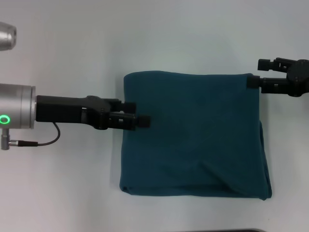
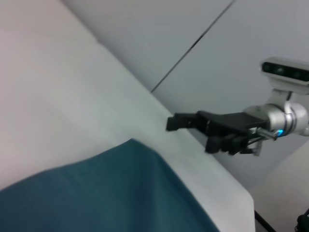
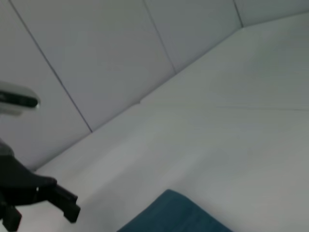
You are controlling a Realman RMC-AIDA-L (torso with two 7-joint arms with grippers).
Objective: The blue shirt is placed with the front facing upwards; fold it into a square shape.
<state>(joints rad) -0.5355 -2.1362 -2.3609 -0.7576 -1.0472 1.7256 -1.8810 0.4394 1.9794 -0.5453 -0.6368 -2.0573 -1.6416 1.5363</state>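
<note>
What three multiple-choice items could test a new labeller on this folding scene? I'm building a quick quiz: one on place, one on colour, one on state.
1. Where is the left gripper?
A. over the shirt's left edge
B. at the shirt's near edge
C. far off the table

2. What colour is the blue shirt?
A. red
B. dark teal-blue
C. white

3. How does the shirt lie?
A. spread flat, sleeves out
B. hanging from a gripper
C. folded into a rough square

Key: 1 A, its tips overlap the left edge in the head view; 2 B, all views show teal cloth; 3 C, no sleeves show. The right gripper is at the far right corner.
</note>
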